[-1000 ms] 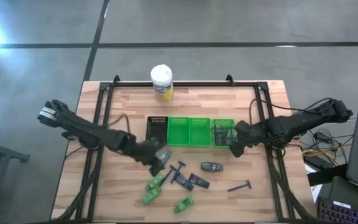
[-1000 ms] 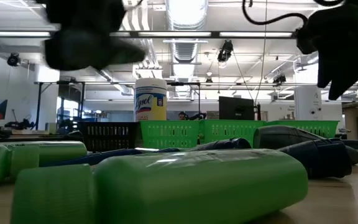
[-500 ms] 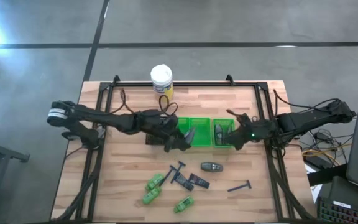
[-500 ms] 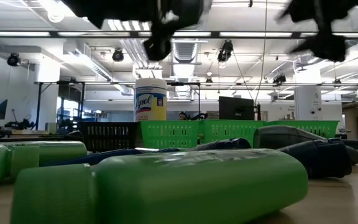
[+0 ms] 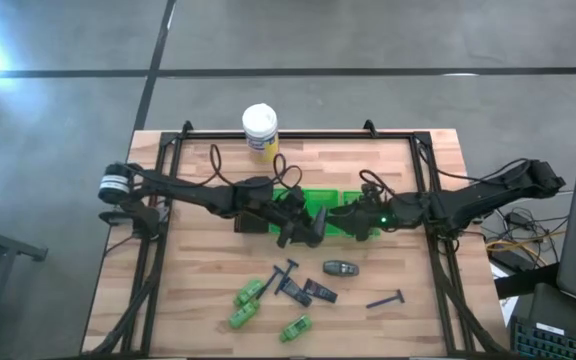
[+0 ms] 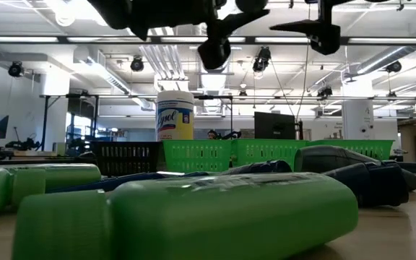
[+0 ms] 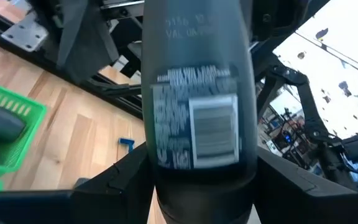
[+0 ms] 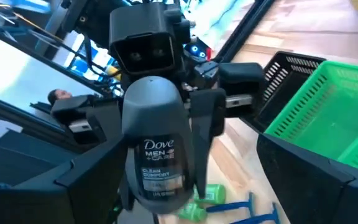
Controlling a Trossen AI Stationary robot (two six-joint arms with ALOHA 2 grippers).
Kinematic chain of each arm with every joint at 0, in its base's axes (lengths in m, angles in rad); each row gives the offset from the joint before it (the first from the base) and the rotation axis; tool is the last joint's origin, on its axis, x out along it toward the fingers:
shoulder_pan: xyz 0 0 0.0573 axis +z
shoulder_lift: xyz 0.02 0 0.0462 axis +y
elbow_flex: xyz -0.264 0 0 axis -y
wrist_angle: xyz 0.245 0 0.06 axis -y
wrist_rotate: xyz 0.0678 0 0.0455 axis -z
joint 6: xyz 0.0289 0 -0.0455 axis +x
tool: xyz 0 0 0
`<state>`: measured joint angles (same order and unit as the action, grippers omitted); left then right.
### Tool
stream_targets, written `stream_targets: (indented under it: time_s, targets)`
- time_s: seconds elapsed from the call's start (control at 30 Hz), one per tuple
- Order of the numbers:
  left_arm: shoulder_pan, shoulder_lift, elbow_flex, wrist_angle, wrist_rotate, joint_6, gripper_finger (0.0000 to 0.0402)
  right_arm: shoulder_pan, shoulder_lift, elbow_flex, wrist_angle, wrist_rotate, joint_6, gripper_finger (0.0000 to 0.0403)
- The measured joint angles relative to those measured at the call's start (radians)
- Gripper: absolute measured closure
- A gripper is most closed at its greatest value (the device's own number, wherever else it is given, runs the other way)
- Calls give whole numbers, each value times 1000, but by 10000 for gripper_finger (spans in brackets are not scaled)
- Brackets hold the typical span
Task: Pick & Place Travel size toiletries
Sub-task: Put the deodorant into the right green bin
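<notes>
My left gripper point(image 5: 306, 228) hangs over the green bins point(image 5: 320, 199), shut on a grey oblong tube point(image 8: 155, 149) with a printed label. My right gripper point(image 5: 353, 222) faces it from the table's right, open. Its fingers point(image 8: 309, 180) stand wide on either side of the tube, apart from it. On the table nearer the front lie green little bottles point(image 5: 250, 293), blue razors point(image 5: 286, 272), another grey tube point(image 5: 341, 267) and a dark packet point(image 5: 318, 291). My left gripper pinches the grey tube's two narrow sides point(image 7: 166, 171) between its two fingers point(image 8: 207, 124). The fingers come level from the table's left. The tube is lifted clear above the green bins, its front label turned toward my right gripper and its barcode side toward my left wrist.
A black bin point(image 5: 253, 208) stands left of the green bins. A yellow jar with a white lid point(image 5: 260, 130) stands at the table's far edge. A black frame point(image 5: 168, 190) runs along the table's sides. In the low view, green bottles point(image 6: 193, 217) lie close to the camera.
My left gripper has risen from beside the pile of toiletries and gone toward the far right, over the green bins, tipping from downward to level, with the grey tube in its hold. My right gripper has risen from the rightmost green bin and tipped up level, facing the tube.
</notes>
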<state>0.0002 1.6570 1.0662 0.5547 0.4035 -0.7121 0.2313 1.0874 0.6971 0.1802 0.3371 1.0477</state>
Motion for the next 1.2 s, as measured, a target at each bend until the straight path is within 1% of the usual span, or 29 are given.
stream_targets:
  time_s: [0.1, 0.2, 0.4, 0.5, 0.77, 0.9, 1.07, 1.2]
  targets:
    - [0, 20, 25, 1, 1, 10, 184, 0, 22, 0, 51, -4, 2, 48]
    - [5, 31, 33, 7, 1, 9, 184, 8, 28, 0, 82, -23, -9, 57]
    - [8, 14, 26, -51, 15, 6, 184, 25, -32, 0, -14, -4, -8, 71]
    - [15, 11, 26, -50, 25, 0, 184, 26, -36, 7, -12, -41, -15, 66]
    - [17, 11, 50, -31, 31, -3, 184, 26, 72, 71, -14, -56, -63, 41]
    - [16, 13, 54, -35, 33, -3, 184, 26, 124, 128, -19, -68, -125, 39]
    - [5, 11, 45, -30, 34, 4, 184, 24, 148, 177, -70, -65, -147, 57]
    - [-12, 12, 44, -40, 25, 29, 184, 25, 144, 174, -88, -61, -126, 82]
